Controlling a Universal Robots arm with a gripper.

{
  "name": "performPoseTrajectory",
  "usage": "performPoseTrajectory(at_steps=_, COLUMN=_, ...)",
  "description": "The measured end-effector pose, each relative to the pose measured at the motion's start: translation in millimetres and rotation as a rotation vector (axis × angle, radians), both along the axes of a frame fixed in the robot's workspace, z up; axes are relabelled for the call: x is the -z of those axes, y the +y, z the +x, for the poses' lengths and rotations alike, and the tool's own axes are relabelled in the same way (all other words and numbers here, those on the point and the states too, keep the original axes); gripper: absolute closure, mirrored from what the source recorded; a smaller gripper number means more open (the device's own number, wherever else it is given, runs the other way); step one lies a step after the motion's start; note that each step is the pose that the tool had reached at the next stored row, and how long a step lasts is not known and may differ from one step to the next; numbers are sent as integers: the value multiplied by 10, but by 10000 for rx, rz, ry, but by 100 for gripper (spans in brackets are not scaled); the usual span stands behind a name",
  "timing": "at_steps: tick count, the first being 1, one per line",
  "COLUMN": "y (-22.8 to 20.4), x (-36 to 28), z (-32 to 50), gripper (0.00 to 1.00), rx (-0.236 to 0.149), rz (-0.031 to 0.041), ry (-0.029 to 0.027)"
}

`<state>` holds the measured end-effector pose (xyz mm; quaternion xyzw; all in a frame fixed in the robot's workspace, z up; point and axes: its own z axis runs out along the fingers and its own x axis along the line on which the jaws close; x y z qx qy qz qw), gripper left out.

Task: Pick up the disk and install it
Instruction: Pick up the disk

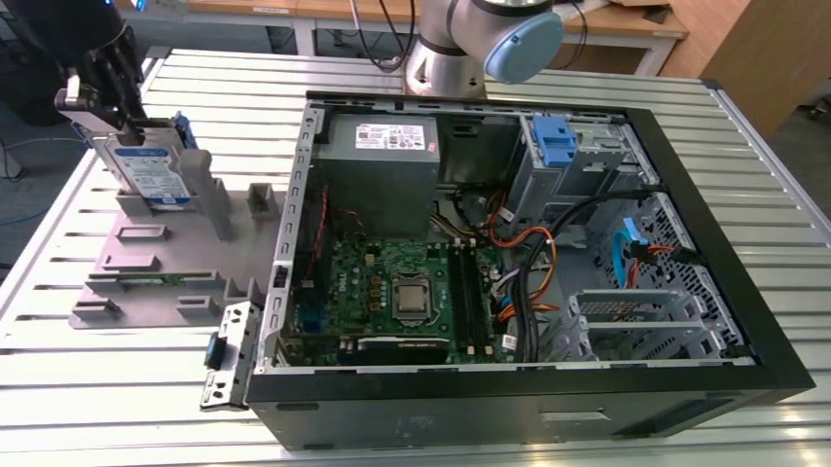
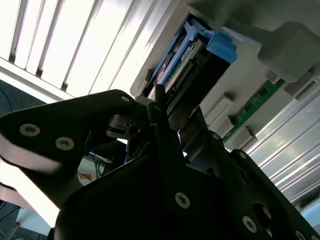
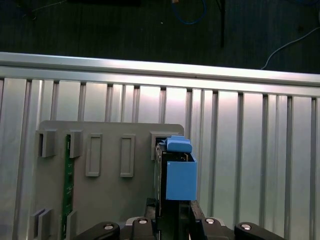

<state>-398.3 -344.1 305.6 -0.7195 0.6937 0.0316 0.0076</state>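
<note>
Open computer case (image 1: 520, 243) is sitting on the slatted worktop (image 1: 117, 409), with the grey slotted tray (image 1: 143, 263) just beside it. Risk: the disk (image 1: 150, 165), standing upright at the tray, is likely binding or slipping if pulled crooked. The gripper (image 1: 120, 122) fingers (image 2: 165, 150) are pinching narrow on its top end.

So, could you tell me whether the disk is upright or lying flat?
Upright: the disk stands on edge at the grey tray, its top end held in the gripper.
</note>
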Motion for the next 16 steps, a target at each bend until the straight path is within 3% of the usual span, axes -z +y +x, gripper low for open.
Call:
performPoseTrajectory(at_steps=4, y=0, x=4, z=0, gripper=65, rx=623, rz=-8, ry=1)
performPoseTrajectory(at_steps=16, y=-11, x=7, z=-1, gripper=65, rx=863, rz=-6, ry=0)
